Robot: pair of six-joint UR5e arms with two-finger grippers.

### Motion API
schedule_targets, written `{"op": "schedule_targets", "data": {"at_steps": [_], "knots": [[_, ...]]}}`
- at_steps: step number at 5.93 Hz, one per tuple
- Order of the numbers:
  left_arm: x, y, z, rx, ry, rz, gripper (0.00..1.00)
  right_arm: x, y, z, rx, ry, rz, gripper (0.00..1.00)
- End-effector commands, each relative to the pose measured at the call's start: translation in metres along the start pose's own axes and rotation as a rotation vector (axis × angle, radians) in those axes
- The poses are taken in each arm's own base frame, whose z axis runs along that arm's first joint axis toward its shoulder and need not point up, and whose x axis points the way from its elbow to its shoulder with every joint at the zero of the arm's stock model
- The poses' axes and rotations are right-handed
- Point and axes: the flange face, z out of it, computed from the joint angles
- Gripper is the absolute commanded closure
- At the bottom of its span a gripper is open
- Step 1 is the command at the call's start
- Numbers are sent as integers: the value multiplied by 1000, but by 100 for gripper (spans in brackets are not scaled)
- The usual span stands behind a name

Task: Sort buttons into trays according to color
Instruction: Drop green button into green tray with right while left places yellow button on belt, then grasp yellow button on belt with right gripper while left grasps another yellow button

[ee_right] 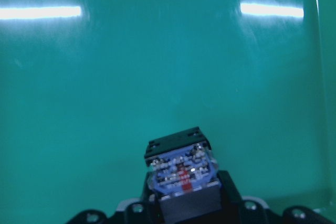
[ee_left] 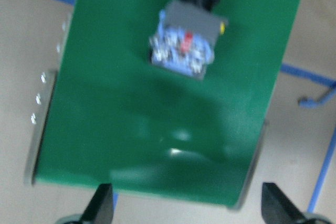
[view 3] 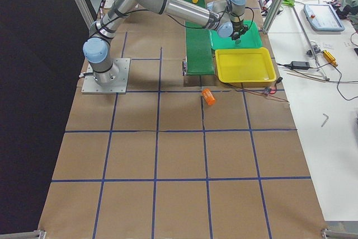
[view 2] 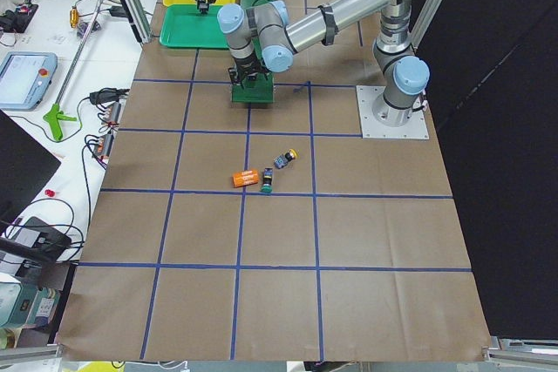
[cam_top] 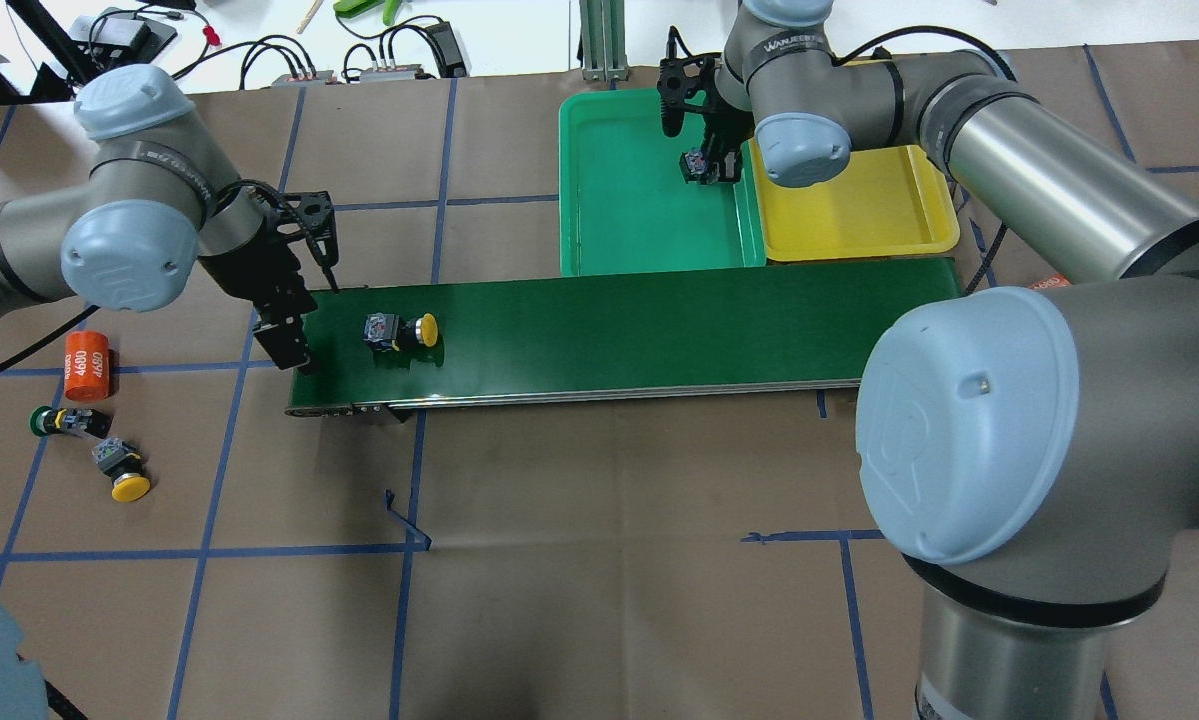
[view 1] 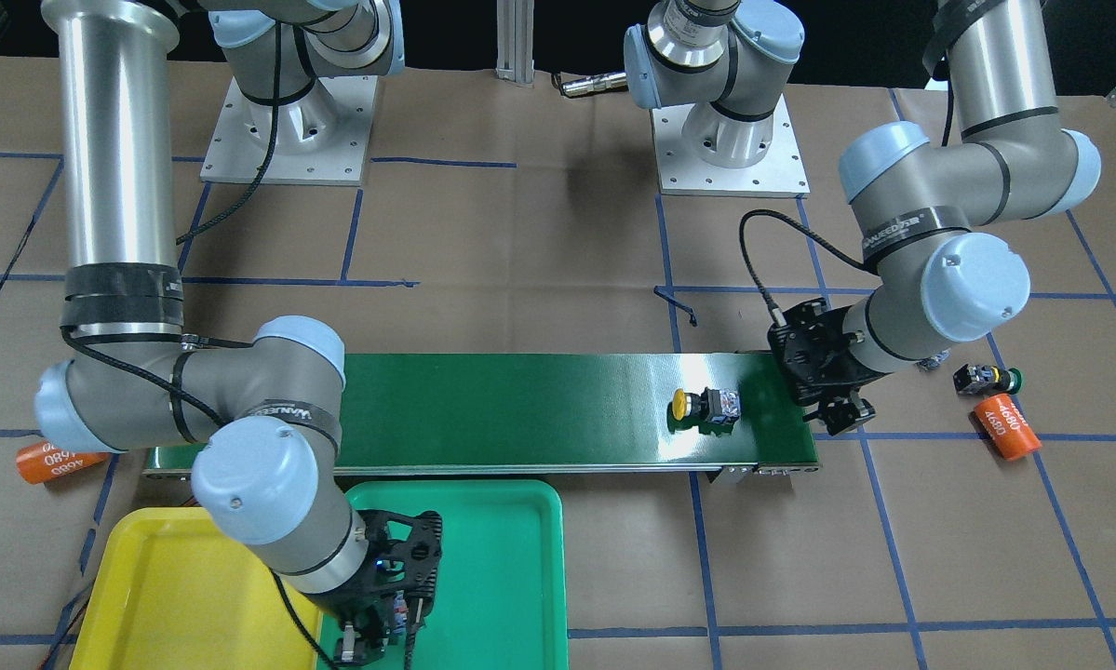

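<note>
One blue-gridded brown paper tabletop (cam_top: 609,620)

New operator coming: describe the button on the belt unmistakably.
Find the long dark-green conveyor belt. Near its end by the left gripper lies a yellow-capped button. It alone sits on the belt; the other yellow one lies on brown paper.

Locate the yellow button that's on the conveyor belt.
Overhead view: the yellow button lies on its side near the left end of the conveyor belt, just beyond the left gripper, whose open jaws hover there.
</note>
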Motion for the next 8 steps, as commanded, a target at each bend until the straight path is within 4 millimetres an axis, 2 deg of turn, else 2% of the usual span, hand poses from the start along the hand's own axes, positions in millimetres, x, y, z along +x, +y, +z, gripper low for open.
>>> {"op": "schedule_targets", "data": {"at_steps": [1,2,3,4,5,6,7,8], "knots": [[5,100,10,-72,65,176,2,-26,-42,12,26,-51,89,1],[9,150,21,-33,91,257,2,-32,-45,-13,-21,-62,86,0],[23,185,44,14,131,303,2,-45,-40,-63,-117,-113,77,0],[20,194,57,19,117,427,2,-65,-40,-109,-138,-159,81,0],[22,209,58,15,116,471,2,-100,-37,-137,-152,-203,81,0],[25,227,62,13,132,512,2,-142,-30,-165,-144,-212,13,0],[26,238,68,28,137,515,2,-172,-26,-181,-139,-202,-8,0],[20,239,77,30,132,537,2,-179,-35,-182,-131,-190,-25,0]]}}
